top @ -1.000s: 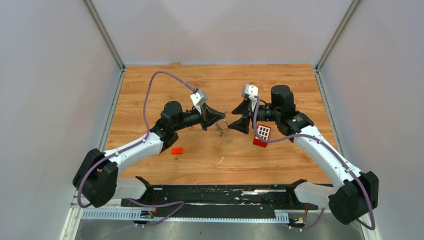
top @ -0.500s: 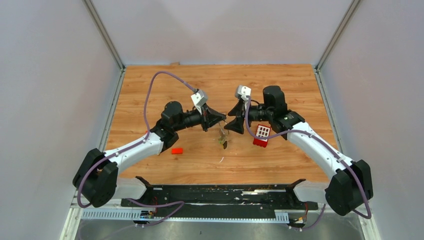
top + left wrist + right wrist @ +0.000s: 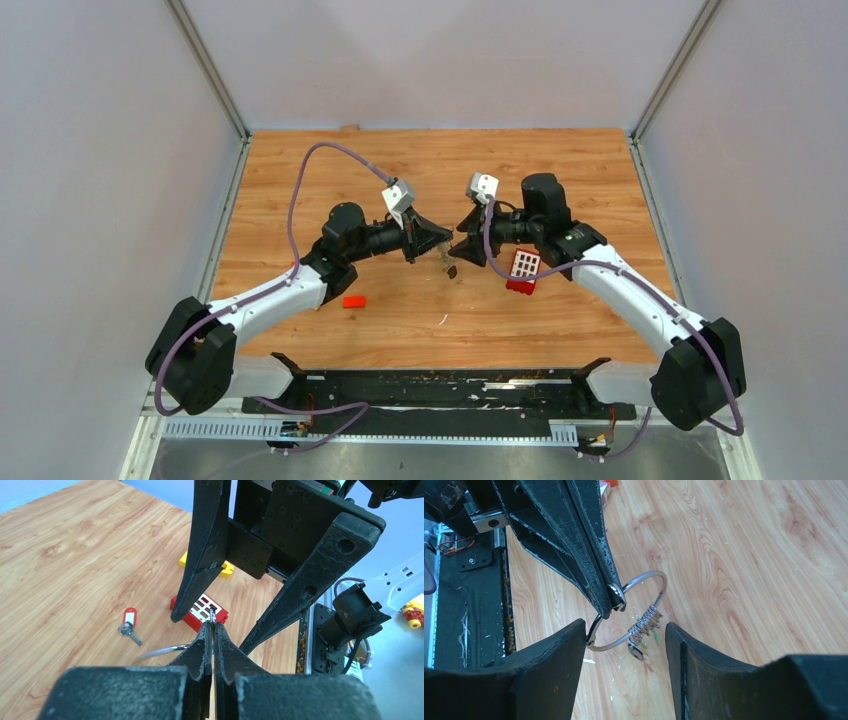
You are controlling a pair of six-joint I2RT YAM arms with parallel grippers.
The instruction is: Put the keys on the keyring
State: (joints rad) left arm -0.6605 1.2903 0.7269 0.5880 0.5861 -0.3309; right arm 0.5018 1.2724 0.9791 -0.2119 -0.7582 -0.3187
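From above, the left gripper (image 3: 441,243) and right gripper (image 3: 462,250) are seen tip to tip over the desk (image 3: 300,170). Left wrist: jaws are clenched on the keyring (image 3: 165,651), and a red-tagged key (image 3: 129,621) is seen lying on the desk. Right wrist: jaws are held apart either side of the keyring, with keys (image 3: 644,623) threaded on it

Wooden table (image 3: 400,160) — plain grey walls (image 3: 100,150) around it.

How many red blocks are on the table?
2. A plain red block lies by the left arm; a red block with white squares lies beside the right arm. More may hide under the arms.
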